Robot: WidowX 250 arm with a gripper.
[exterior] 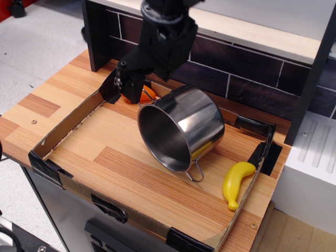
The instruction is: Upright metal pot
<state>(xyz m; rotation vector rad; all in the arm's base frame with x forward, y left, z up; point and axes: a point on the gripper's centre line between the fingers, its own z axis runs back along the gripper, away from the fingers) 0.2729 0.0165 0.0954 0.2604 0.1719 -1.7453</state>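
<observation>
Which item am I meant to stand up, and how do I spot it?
Look inside the cardboard-edged tray on the wooden counter. The metal pot lies tipped at its middle, mouth facing front-left. It is shiny steel with wire handles, far bigger than the banana.

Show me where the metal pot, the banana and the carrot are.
metal pot (pixel 202 118), observation image, on its shiny outer side wall.
banana (pixel 234 182), observation image, on its yellow middle.
carrot (pixel 149 92), observation image, on its visible orange part.

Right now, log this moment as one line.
pot: on its side, not upright | gripper: above pot's upper handle, not gripping | banana: right of pot
</observation>
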